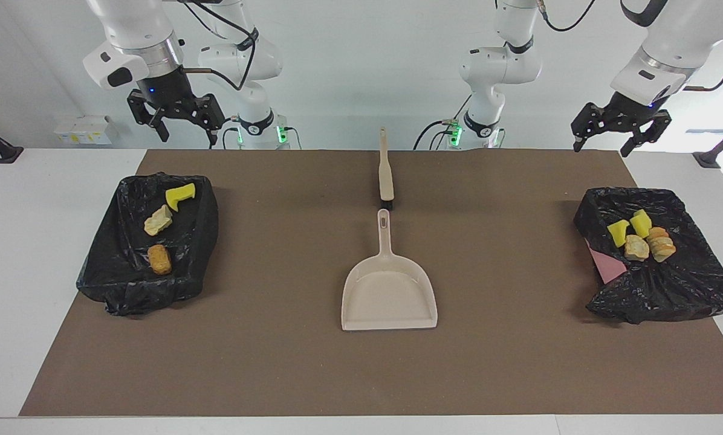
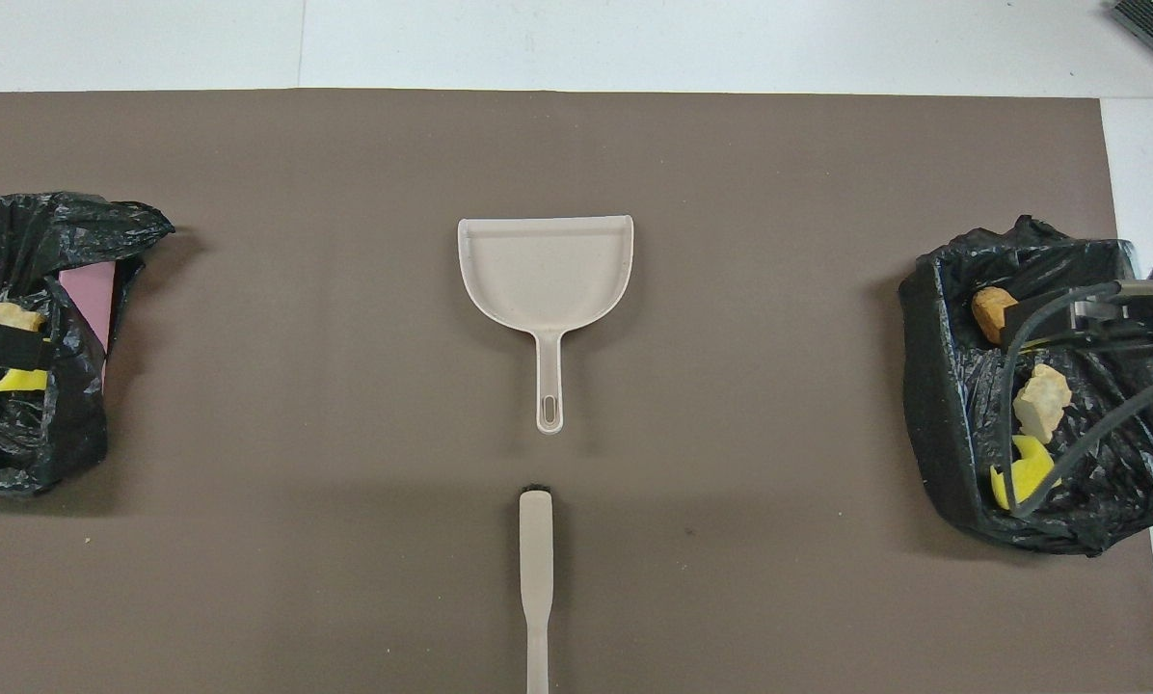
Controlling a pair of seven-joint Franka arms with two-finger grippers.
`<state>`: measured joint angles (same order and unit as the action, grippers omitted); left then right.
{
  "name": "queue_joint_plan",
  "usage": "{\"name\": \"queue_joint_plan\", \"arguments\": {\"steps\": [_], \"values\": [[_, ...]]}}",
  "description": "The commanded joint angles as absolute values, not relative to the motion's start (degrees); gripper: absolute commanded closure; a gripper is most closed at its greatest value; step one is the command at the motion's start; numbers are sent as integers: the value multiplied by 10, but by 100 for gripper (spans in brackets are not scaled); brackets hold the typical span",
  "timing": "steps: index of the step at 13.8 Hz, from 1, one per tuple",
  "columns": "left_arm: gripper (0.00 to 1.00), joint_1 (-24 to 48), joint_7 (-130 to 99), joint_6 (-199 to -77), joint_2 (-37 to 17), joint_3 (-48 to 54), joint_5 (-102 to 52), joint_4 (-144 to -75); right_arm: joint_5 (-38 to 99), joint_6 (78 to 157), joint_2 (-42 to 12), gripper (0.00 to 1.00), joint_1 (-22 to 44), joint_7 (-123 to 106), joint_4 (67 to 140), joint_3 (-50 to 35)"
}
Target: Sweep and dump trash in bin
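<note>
The trash lies in two black-bagged bins. The bin at the right arm's end holds a yellow sponge, a pale chunk and a brown bread piece. The bin at the left arm's end holds two yellow chunks and two bread pieces. My right gripper hangs open and empty, high over its bin. My left gripper is open and empty too, raised over its bin.
A beige dustpan lies empty mid-mat with its handle toward the robots. A beige brush lies in line with it, nearer to the robots. A pink patch shows under the bag of the bin at the left arm's end.
</note>
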<state>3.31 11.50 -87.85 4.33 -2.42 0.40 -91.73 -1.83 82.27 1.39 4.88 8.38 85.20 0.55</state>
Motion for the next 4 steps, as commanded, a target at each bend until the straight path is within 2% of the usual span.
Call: {"name": "queue_joint_plan", "arguments": {"steps": [1, 4], "values": [[0, 33, 125, -892, 57, -25, 5, -935, -9, 822, 18, 0, 44, 69, 853, 4], [0, 33, 125, -889, 57, -25, 4, -935, -9, 822, 18, 0, 44, 69, 853, 4]]}}
